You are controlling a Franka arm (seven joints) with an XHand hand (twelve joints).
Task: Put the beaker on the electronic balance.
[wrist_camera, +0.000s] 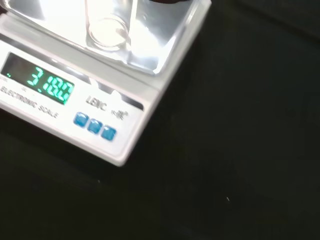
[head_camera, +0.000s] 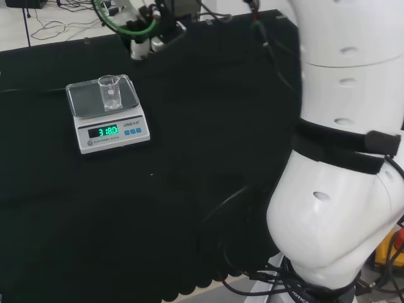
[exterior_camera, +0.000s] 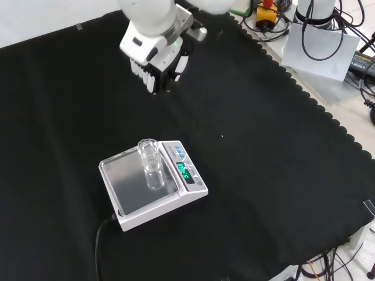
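Note:
A small clear glass beaker (head_camera: 110,93) stands upright on the steel pan of the white electronic balance (head_camera: 114,140), whose green display is lit. In the front view the beaker (exterior_camera: 150,161) sits toward the pan's right side, near the display end of the balance (exterior_camera: 132,186). The wrist view has the beaker's base (wrist_camera: 109,33) on the pan, above the balance's front panel (wrist_camera: 123,143). The hand (exterior_camera: 156,65) hangs above the cloth beyond the balance, apart from the beaker, with straight fingers pointing down and nothing in them. In the head view the hand (head_camera: 142,47) is at the far edge.
The arm's big white links (head_camera: 341,158) stand at the head view's right, with black cables (head_camera: 252,278) at their foot. A black cord (exterior_camera: 98,246) leaves the balance toward the near edge. A white sheet (exterior_camera: 322,50) and cables lie off the cloth's scalloped right edge.

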